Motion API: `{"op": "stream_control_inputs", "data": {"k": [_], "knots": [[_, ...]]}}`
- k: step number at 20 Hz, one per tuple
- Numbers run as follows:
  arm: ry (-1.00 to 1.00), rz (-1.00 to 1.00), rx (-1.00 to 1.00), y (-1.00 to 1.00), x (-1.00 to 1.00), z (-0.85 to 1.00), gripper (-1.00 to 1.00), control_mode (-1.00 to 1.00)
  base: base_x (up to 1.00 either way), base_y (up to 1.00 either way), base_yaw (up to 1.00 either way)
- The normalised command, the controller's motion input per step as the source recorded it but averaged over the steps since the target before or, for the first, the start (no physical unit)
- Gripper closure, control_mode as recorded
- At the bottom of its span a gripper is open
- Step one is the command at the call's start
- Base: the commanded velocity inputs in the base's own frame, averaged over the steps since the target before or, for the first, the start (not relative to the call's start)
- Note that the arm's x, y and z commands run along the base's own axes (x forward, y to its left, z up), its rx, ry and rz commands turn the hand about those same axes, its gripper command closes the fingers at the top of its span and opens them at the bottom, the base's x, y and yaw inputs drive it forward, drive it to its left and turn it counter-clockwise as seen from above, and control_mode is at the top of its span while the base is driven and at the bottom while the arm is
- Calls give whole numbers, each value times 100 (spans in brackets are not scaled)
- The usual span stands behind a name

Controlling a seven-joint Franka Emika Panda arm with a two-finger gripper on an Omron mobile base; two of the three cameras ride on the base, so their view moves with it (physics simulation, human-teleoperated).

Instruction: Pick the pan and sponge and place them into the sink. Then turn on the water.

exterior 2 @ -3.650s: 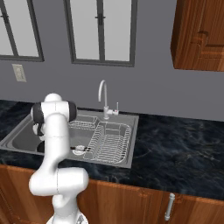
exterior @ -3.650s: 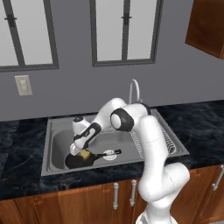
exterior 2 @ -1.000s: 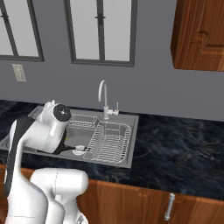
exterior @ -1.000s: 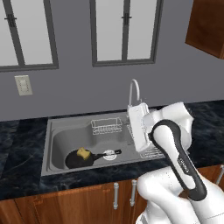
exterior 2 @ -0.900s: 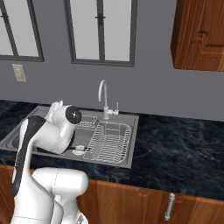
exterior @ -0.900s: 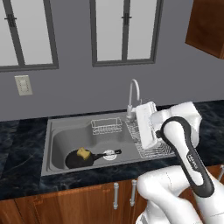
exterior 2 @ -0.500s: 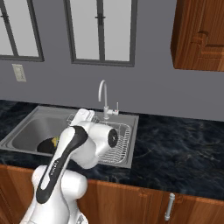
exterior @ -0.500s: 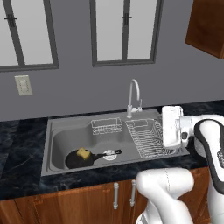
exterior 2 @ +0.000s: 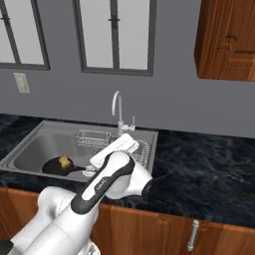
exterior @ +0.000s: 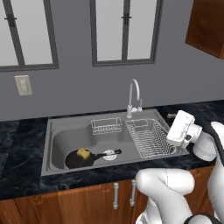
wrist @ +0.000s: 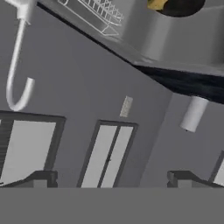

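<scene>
Black marbled counter (exterior: 17,175) rings steel sink (exterior: 57,131) below 2 windows (exterior: 124,30); gripper (wrist: 109,177) jaws wide.

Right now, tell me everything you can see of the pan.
The pan is small, round and black, with a matte dark look. It lies flat on the floor of the sink, in the left part of the basin. Its straight black handle points right toward the round white drain. The yellow sponge rests inside it. No water runs onto it.
</scene>
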Motion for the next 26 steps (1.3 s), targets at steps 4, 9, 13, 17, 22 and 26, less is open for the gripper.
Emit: {"op": "stream_control_inputs", "data": {"k": [4,9,13,17,22,26], "knots": [[0,-12,9,-61,100,-10,-100,-100,0,0,0],[0,-7,0,-18,99,-16,-100,-100,0,0,0],[4,0,0,-41,53,-4,-100,-100,0,0,0],[13,0,0,-18,69,-12,-100,-100,0,0,0],[17,0,0,-2,60,-12,-100,-100,0,0,0],[12,0,0,0,37,-21,-100,-100,0,0,0]]}}
